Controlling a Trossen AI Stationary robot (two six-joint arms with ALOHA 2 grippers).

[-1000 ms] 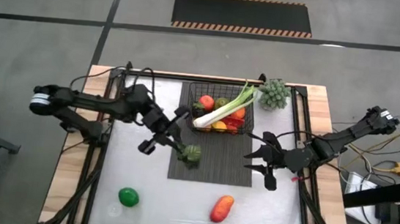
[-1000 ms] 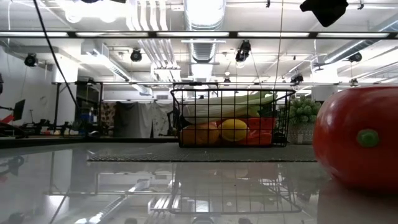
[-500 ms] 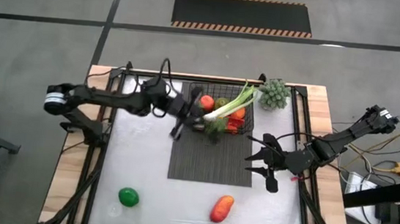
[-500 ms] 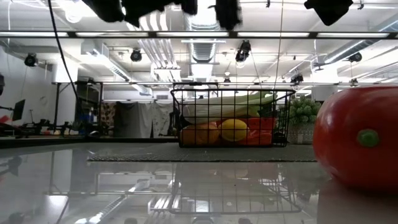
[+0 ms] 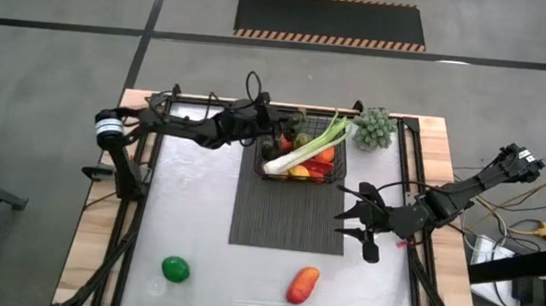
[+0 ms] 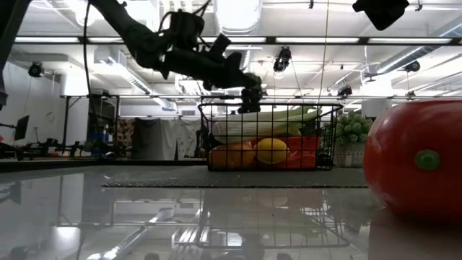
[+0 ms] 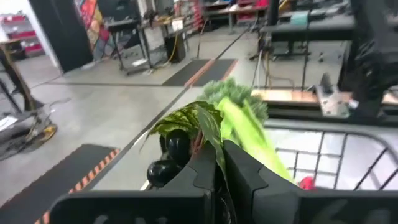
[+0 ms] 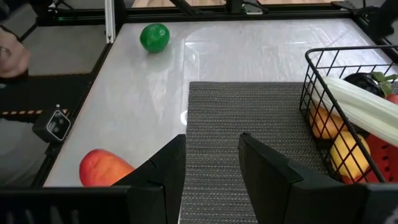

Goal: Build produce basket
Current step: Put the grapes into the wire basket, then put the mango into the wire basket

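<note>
In the low view the mango point(image 6: 415, 160) is cut off at the right edge. The celery stalk point(image 5: 303, 152) hides much of the basket point(image 5: 298, 173) contents from above. The left gripper point(image 7: 222, 163) covers the grapes' point(image 7: 171, 152) lower part.

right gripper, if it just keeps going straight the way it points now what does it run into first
Probably nothing soon. The open right gripper points across the ribbed mat toward bare tabletop. The basket sits to one side of that line, the green apple and mango to the other. Depth is uncertain.
</note>
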